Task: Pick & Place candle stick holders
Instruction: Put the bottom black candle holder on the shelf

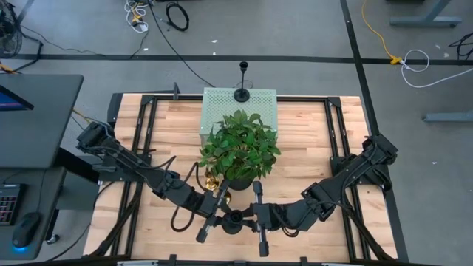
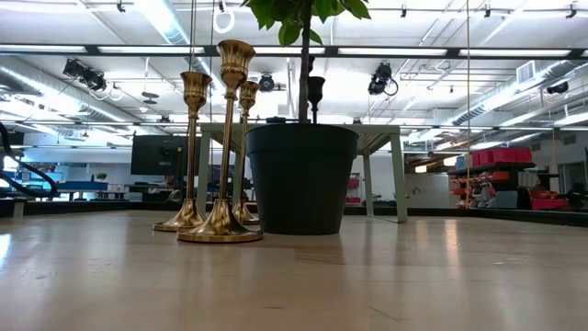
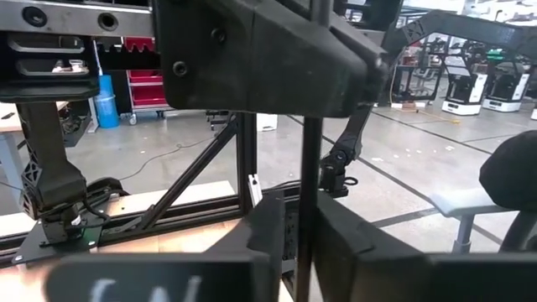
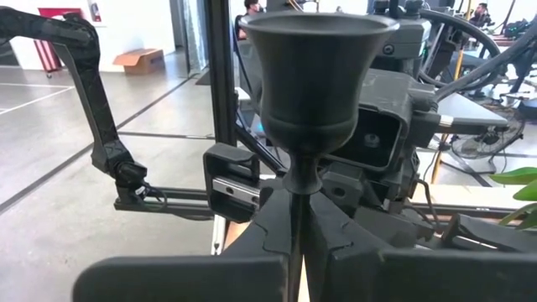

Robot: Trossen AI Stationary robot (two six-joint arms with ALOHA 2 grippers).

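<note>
A matte black candle stick holder [image 1: 233, 219] sits between my two grippers near the table's near edge, upright, its cup [image 4: 310, 75] on top. My right gripper [image 4: 294, 226] is shut on its stem just under the cup. My left gripper [image 3: 306, 252] faces it from the other side, shut on the slim stem [image 3: 310, 168] lower down. Three gold holders [image 2: 225, 138] stand on their round bases by the black plant pot [image 2: 301, 179]. Another black holder [image 1: 242, 92] stands on the pale green perforated stand [image 1: 222, 107] at the far side. My left gripper pinches the holder's stem [image 3: 311, 220] between its two fingers, below the right gripper's hold. The fingers come level from the table's left side and lie across the upright stem. My right gripper pinches the stem's top [image 4: 295, 195], just under the knob below the cup, between its two fingers. They come about level from the table's right side, across the stem. The holder stands upright in the hold; its base shows from above.
The leafy plant [image 1: 240, 148] in its pot fills the table's middle, just beyond both grippers. The gold holders [image 1: 214, 181] stand close to my left arm's far side. Black frame rails [image 1: 144, 140] run along the table's left and right sides.
</note>
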